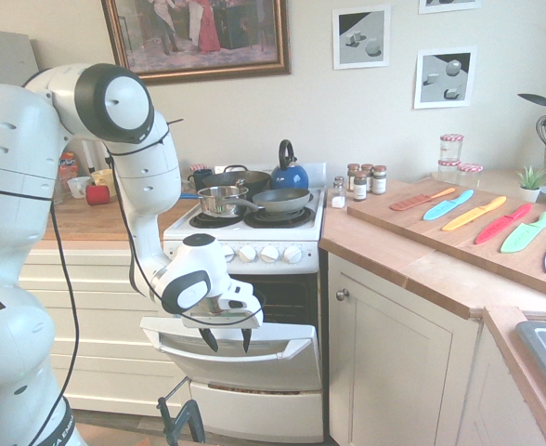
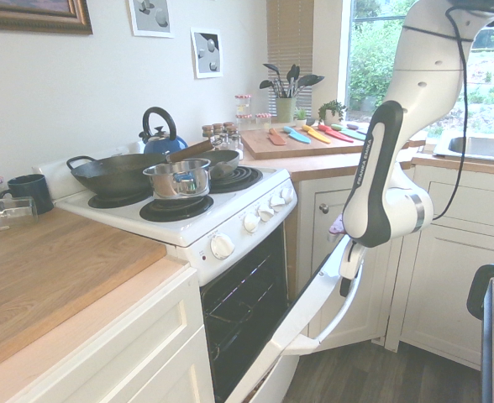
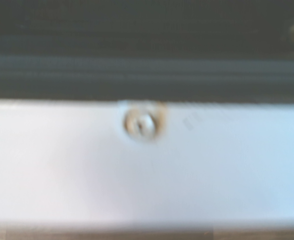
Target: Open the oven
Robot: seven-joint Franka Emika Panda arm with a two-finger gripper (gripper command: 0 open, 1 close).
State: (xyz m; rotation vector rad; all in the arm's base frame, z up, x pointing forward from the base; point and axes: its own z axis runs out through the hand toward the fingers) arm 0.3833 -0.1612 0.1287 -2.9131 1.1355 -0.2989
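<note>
First exterior view is showing the oven [image 1: 254, 260] sitting at six o'clock of the hob, its door [image 1: 245, 358] hanging about halfway down. The gripper [image 1: 227, 339] is reaching down into the gap between the door and its handle, fingers spread, gripping nothing. Lowering the door fully is remaining.

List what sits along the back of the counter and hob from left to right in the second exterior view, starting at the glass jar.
Glass jar lying on its side → dark blue mug → black wok → blue kettle → spice jars → utensil pot → small potted plant.
</note>
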